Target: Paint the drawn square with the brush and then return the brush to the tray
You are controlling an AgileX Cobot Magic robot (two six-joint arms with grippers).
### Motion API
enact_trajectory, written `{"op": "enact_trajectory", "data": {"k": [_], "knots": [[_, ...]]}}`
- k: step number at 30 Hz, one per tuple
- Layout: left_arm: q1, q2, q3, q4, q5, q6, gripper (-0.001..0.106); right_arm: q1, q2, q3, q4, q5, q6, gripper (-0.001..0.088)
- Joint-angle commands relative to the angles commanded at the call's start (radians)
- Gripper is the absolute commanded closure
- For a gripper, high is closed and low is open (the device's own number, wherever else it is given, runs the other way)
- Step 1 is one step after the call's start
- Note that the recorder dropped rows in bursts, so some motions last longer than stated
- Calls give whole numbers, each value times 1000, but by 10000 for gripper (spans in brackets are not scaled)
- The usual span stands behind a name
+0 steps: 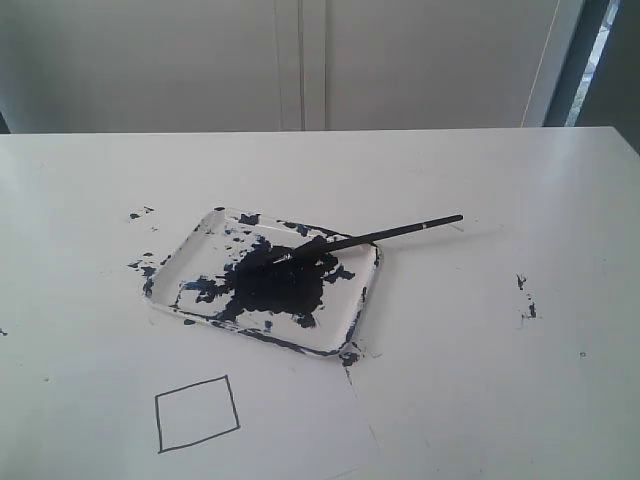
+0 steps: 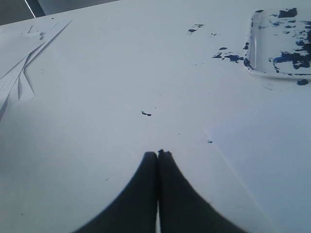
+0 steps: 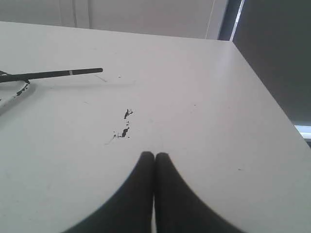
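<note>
Pickup not yet begun

The left claw (image 2: 157,153) is closed, empty, the tray (image 2: 272,73) well ahead. The square (image 1: 197,413) is left unpainted. The brush (image 3: 53,74) is propped on the tray ahead of the closed, empty right claw (image 3: 154,155), which must be opened first

You see the brush (image 1: 370,238) lying tip-down in the paint-smeared white tray (image 1: 337,318), handle overhanging its rim; the square (image 1: 197,413) nearby is unpainted.

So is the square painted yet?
Not painted: the square is blank white inside its black outline.
</note>
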Motion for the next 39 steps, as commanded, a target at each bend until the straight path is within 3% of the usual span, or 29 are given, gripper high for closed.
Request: {"op": "enact_trajectory", "data": {"k": [11, 15, 20, 28, 29, 35, 39], "knots": [[0, 0, 0, 0, -2, 7, 1053, 0, 0, 0, 0, 0, 0, 868], [0, 0, 0, 0, -2, 7, 1053, 0, 112, -70, 0, 4, 0, 868], [0, 0, 0, 0, -2, 7, 1053, -9, 328, -236, 0, 6, 0, 868], [0, 0, 0, 0, -2, 7, 1053, -87, 575, -536, 2, 5, 0, 868], [0, 0, 0, 0, -2, 7, 1053, -104, 611, -609, 4, 5, 0, 868], [0, 0, 0, 0, -2, 7, 1053, -182, 690, -841, 4, 5, 0, 868], [0, 0, 0, 0, -2, 7, 1053, -224, 690, -873, 8, -107, 0, 868]]}}
